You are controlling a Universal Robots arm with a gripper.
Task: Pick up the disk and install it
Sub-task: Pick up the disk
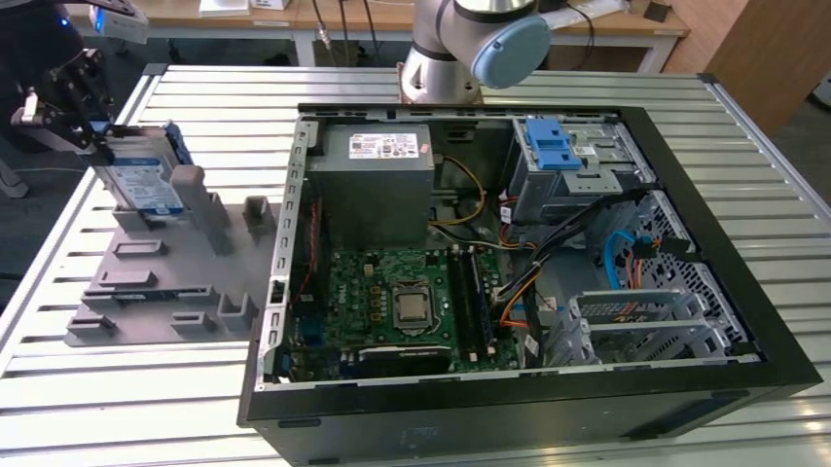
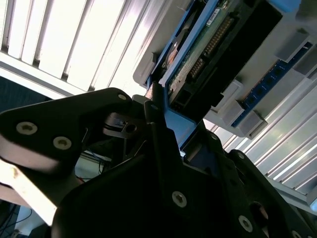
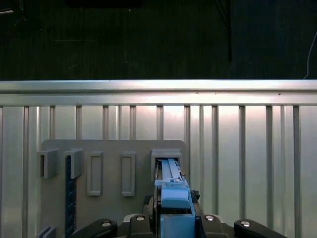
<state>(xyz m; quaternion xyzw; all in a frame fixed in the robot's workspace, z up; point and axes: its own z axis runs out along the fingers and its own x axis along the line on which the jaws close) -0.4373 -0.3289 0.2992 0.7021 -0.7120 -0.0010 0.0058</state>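
**Gripper (image 1: 99, 144) closed on the upright disk (image 1: 140, 180) at the grey holder (image 1: 143, 282)**

Exterior view: the gripper clamps the disk's upper edge. The disk stands on edge, its lower end at a slot of the grey holder. The holder lies to the exterior view's left of the open computer case (image 1: 727, 321). That case holds a green mainboard (image 1: 403, 292), a grey metal box (image 1: 377, 185) and a silver cage (image 1: 591, 161) with a blue latch (image 1: 556, 146).

Second wrist view: one finger (image 2: 154, 111) lies against the disk's blue frame, and its circuit-board side (image 2: 208, 44) shows.

First wrist view: the disk (image 3: 171, 183) reaches from between the fingers into a holder slot. A dark strip (image 3: 71, 193) stands in another slot.
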